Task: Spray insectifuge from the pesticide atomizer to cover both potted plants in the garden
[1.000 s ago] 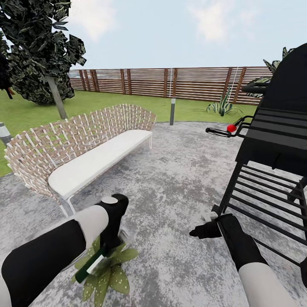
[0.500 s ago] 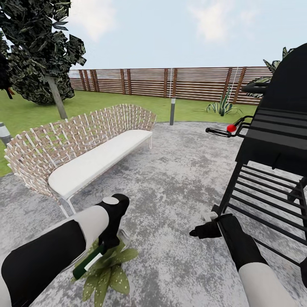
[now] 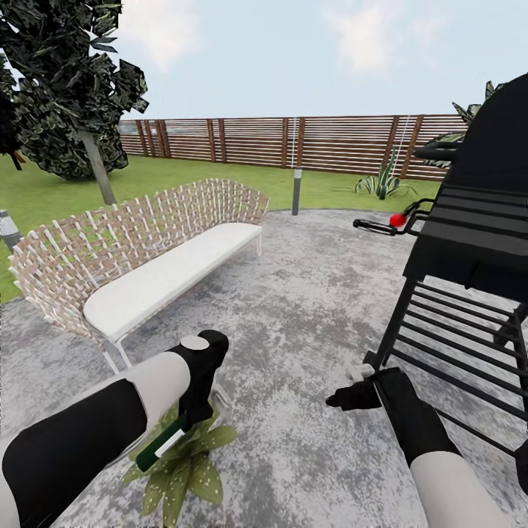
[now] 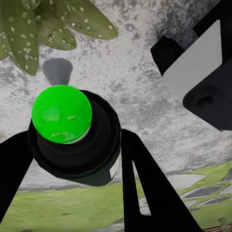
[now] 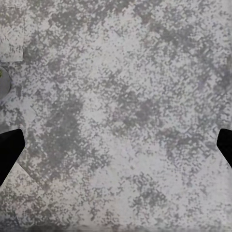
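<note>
Left tool [image 3: 189, 419] clamped on the pesticide atomizer [image 3: 163, 443], bottle slanting down just above a potted plant [image 3: 182, 469] right beneath the tool, on the paved patio [image 3: 308, 308]. Spotted leaves [image 4: 29, 24] just beyond the bottle's green end [image 4: 61, 114]. Right tool [image 3: 345, 400] spread wide, holding nothing, low over bare patio, beside the black grill [image 3: 469, 249].

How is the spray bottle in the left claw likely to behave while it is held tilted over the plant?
The pesticide atomizer looks rigid, so it probably won't flex. Its smooth round body may slip or twist in the left claw. It hangs tilted over the potted plant, so a loose grip could drop it onto the leaves.
</note>
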